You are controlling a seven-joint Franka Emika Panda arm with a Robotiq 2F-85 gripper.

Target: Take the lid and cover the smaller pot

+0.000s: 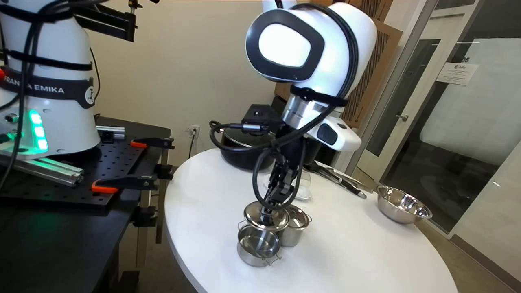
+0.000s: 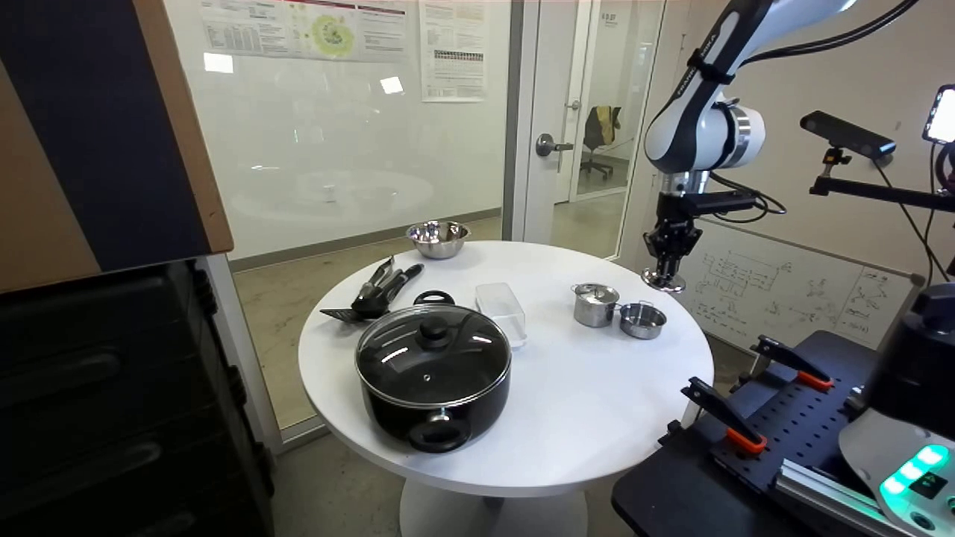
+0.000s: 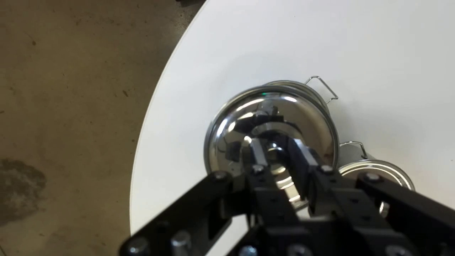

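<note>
The lid (image 1: 253, 213) is a shiny round steel disc, held roughly level in the air. It also shows in an exterior view (image 2: 675, 284) and in the wrist view (image 3: 305, 117). My gripper (image 3: 275, 145) is shut on its central knob, which is partly hidden between the fingers; the fingertips also show in an exterior view (image 2: 666, 273). The smaller pot (image 1: 253, 259) is low-walled, uncovered and upright on the table, and shows in an exterior view (image 2: 642, 330). The lid is above it and apart from it. In the wrist view the lid hides most of the pot (image 3: 308, 91).
A taller lidded steel pot (image 2: 595, 309) stands right beside the smaller pot. A clear plastic box (image 2: 501, 302), a large black pot (image 2: 440, 403), black utensils (image 2: 380, 291) and a steel pan (image 2: 438, 242) stand farther off. The round table's edge (image 3: 149, 106) is close to the pot.
</note>
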